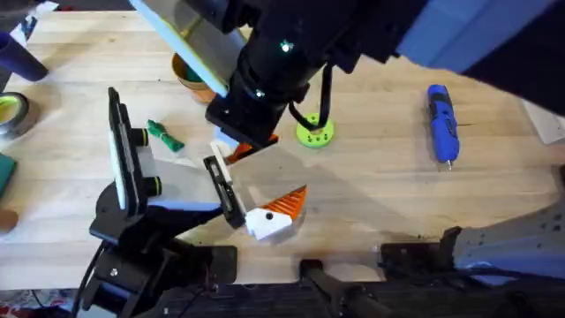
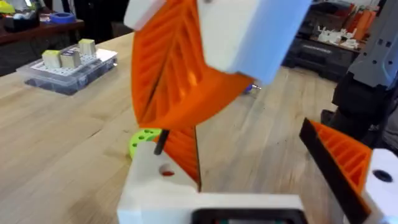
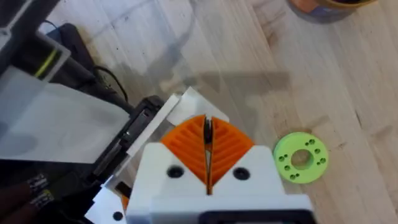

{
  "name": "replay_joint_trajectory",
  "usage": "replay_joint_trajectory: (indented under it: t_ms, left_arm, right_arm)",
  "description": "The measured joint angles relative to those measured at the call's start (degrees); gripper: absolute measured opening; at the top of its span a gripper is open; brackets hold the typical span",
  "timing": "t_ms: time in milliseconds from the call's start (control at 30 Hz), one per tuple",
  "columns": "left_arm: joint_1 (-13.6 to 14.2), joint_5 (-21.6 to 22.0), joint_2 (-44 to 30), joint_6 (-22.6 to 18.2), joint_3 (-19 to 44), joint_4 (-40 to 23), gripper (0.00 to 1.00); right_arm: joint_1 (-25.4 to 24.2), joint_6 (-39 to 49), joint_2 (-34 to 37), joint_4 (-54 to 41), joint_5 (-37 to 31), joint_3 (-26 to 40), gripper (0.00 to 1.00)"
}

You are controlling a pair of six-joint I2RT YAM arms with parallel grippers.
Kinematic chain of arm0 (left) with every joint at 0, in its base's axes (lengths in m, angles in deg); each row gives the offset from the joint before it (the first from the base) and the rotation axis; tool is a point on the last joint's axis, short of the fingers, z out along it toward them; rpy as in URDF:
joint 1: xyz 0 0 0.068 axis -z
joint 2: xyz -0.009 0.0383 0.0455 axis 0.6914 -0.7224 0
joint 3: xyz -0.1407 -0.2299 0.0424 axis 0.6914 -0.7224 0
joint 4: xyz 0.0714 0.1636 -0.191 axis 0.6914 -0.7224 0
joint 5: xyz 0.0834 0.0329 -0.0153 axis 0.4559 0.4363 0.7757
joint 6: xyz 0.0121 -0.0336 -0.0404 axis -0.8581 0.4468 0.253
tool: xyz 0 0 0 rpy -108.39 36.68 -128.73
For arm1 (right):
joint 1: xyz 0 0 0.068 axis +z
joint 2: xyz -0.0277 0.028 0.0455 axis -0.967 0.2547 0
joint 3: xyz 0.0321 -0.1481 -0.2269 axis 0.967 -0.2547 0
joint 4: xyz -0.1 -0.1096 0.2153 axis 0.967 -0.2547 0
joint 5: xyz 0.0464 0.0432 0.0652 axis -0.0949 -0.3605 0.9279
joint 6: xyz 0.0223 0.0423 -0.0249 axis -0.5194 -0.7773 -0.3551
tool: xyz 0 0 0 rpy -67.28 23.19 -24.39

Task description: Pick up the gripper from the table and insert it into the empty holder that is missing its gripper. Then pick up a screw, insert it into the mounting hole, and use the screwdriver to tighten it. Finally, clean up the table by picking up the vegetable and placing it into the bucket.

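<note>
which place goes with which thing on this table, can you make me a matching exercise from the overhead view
Things:
1. blue pen-shaped screwdriver
2. lime-green round plastic disc with holes
3. slender dark-green toy vegetable
4. round orange-brown bucket

Places:
a. far side of the table, partly covered by the dark arm
b. lying alone on the bare wood at the right
c. near the middle, just right of the arm's end
d. on the left, close beside the upright black fixture

Pairs: 1-b, 2-c, 3-d, 4-a
</note>
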Motion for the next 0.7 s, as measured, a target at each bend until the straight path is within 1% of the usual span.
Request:
replay_joint_trajectory:
  t_ms: [333,533,700]
  left_arm:
    - [0.0,0.0,0.0,0.0,0.0,0.0,0.992]
    - [0.0,0.0,0.0,0.0,0.0,0.0,0.992]
    - [0.0,0.0,0.0,0.0,0.0,0.0,0.992]
  right_arm:
    - [0.0,0.0,0.0,0.1,0.2,0.0,0.012]
    - [0.0,1.4,0.0,-0.5,2.9,0.0,0.012]
    - [0.0,2.2,0.0,-0.4,3.7,0.0,0.012]
